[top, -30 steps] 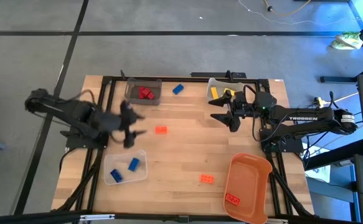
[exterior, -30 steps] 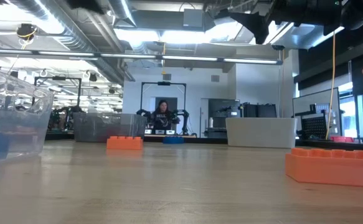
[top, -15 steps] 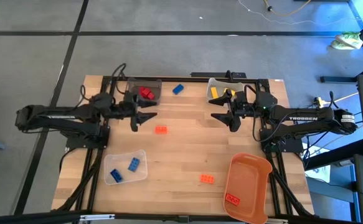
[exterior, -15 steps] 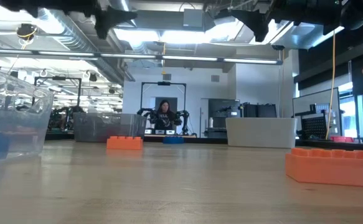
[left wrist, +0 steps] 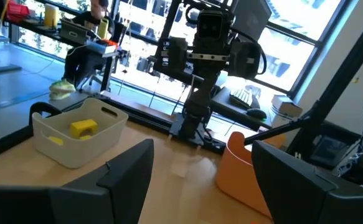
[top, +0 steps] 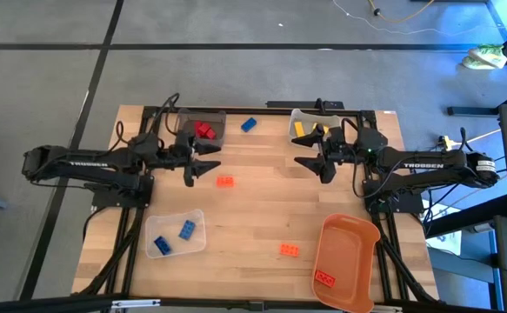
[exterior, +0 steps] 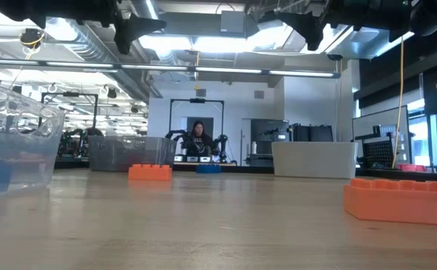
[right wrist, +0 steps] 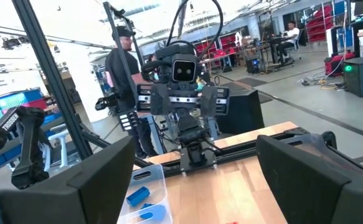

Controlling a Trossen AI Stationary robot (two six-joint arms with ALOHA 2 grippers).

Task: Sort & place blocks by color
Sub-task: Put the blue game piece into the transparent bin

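Left gripper (top: 203, 167) and right gripper (top: 310, 163) – both spread, empty – face across bare table (top: 262, 209); orange block (top: 225, 182) lies just beside the left, another (top: 289, 250) near the orange bin (top: 344, 261)

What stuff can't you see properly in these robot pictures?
- Small blue bricks in the clear plastic bin: in the low view the cloudy wall blurs them.
- Small red bricks in the dark bin: high view, too small to count.
- Orange tray: cut off by the bottom edge, high view.
- Left gripper and right gripper: low view cuts them off at the top.
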